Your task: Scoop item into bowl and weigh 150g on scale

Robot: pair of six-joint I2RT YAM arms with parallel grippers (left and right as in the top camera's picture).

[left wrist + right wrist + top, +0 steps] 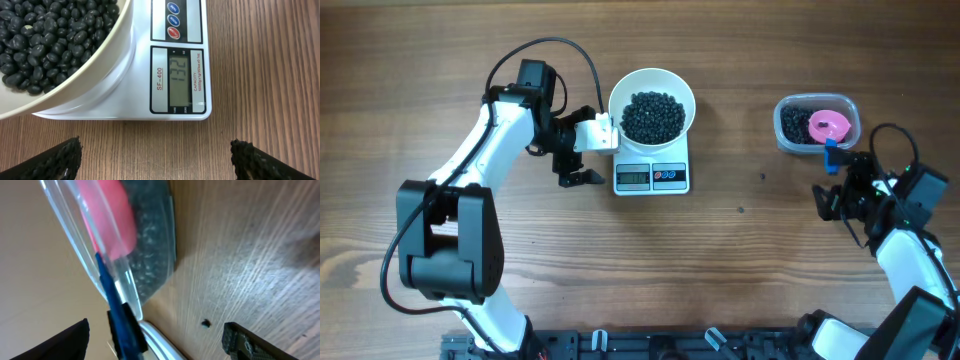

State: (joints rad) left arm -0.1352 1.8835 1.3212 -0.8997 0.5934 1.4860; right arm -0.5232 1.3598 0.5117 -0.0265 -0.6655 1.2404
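Two claws: left claw (155,156), right claw (155,341) stood spread, empty.
Scale (140,75): sat before left claw, likely for reading.
Scoop (120,315): lay ungripped between right claw's jaws.

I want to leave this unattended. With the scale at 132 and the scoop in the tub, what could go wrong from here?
The display on the scale reads 132: one full pink scoop could overshoot 150.
The scoop's blue handle sits between the open right fingers; a clumsy grasp may tip the clear tub.
The open left fingers hover beside the scale; a nudge to the bowl would upset the reading.
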